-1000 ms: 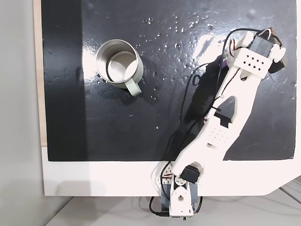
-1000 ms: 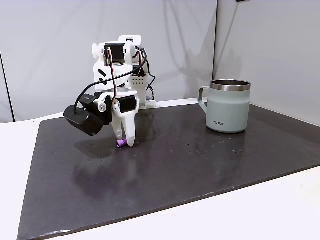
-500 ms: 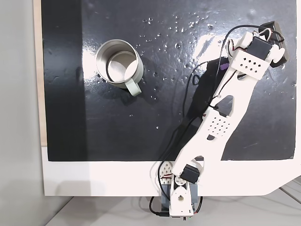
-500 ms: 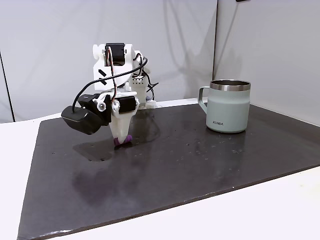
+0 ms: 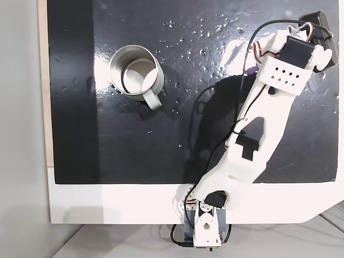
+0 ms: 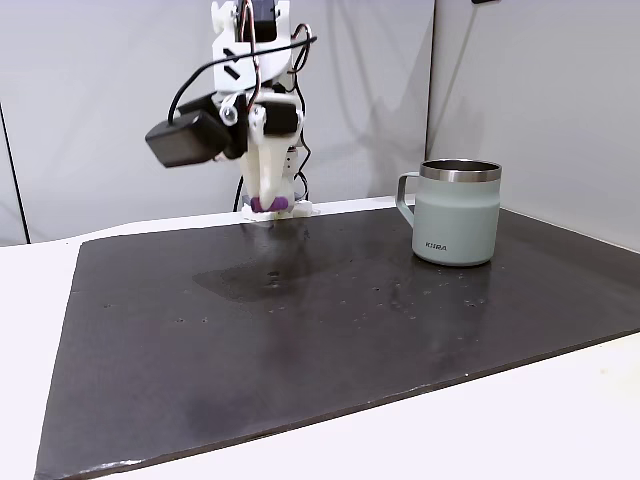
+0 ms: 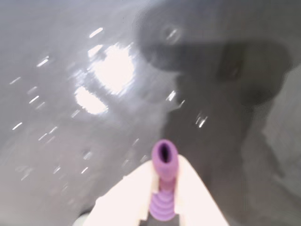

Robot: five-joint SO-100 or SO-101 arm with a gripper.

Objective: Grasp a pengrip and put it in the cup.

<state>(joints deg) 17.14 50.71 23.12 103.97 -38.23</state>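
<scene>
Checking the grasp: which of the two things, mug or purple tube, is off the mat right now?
The purple pengrip, pinched in the raised gripper; the cup stands on the mat.

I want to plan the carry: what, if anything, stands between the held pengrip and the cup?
Nothing visible does. The gripper holds the pengrip above the black mat, and the stretch of mat toward the cup is bare apart from small droplets.

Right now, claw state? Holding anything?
Claw: shut on the purple pengrip, lifted clear of the black mat; the side fixed view shows it too.
</scene>
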